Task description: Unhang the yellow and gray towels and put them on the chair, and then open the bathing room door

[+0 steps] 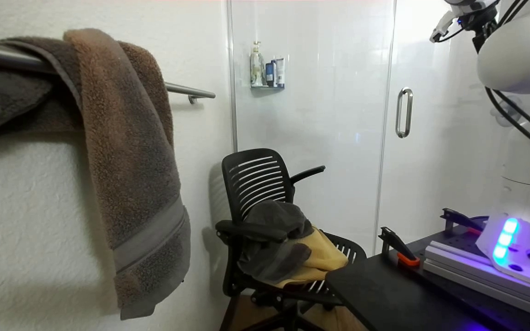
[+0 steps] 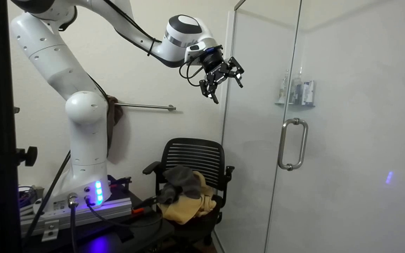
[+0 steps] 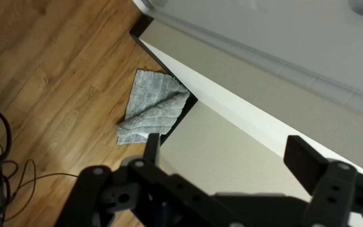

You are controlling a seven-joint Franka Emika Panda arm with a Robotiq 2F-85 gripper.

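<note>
door (image 2: 357, 133) opening is in hand, i judge: yellow towel (image 2: 185, 210) and gray towel (image 2: 185, 180) lie heaped on the chair (image 2: 193, 141). my tool (image 2: 229, 93), spread apart and empty, hangs higher than the chair; next i should line it up with the handle (image 2: 282, 146), well apart from the chair. count: one yellow, one gray, one chair, one handle; at least one brownish towel (image 1: 131, 161) hangs near the chair.

In both exterior views, towels (image 2: 188, 198) lie on the chair (image 2: 193, 154), left of the door (image 2: 346, 151) and right of a hanging towel (image 1: 129, 179).
</note>
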